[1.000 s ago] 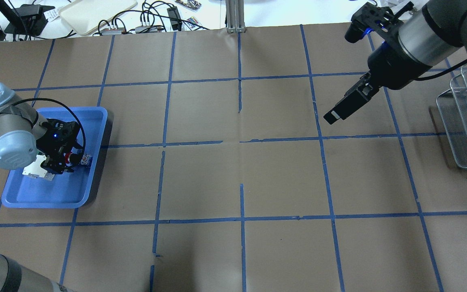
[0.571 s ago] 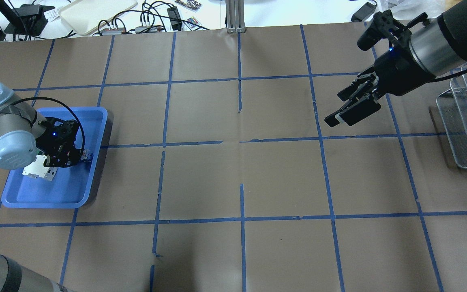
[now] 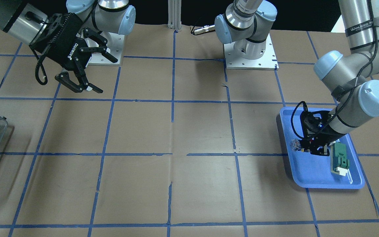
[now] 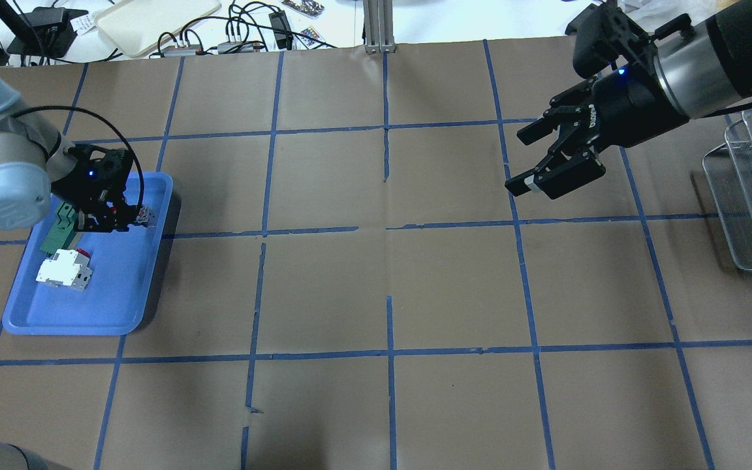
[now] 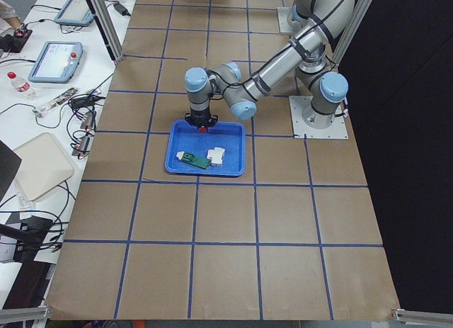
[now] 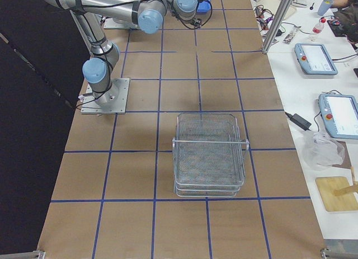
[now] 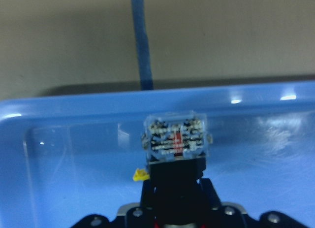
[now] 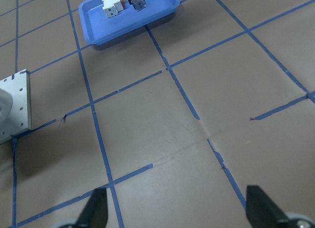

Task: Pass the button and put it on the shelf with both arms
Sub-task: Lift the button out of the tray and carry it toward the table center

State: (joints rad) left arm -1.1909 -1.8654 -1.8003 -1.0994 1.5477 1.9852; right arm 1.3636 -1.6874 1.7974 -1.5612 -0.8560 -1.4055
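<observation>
My left gripper is shut on the button and holds it a little above the blue tray, near the tray's far right corner. In the left wrist view the button's clear rear block points away from the camera, over the tray's wall. Its red cap shows in the exterior left view. My right gripper is open and empty, hanging over the table's right half, far from the button. The wire-mesh shelf stands at the right edge.
A white boxy component and a green block lie in the tray. The shelf also shows in the exterior right view. Brown paper with blue tape lines covers the table. Cables and a cream tray lie beyond the far edge.
My left gripper has risen and moved toward the tray's far side with the button, uncovering the white component and green block. My right gripper has turned and shifted slightly left.
</observation>
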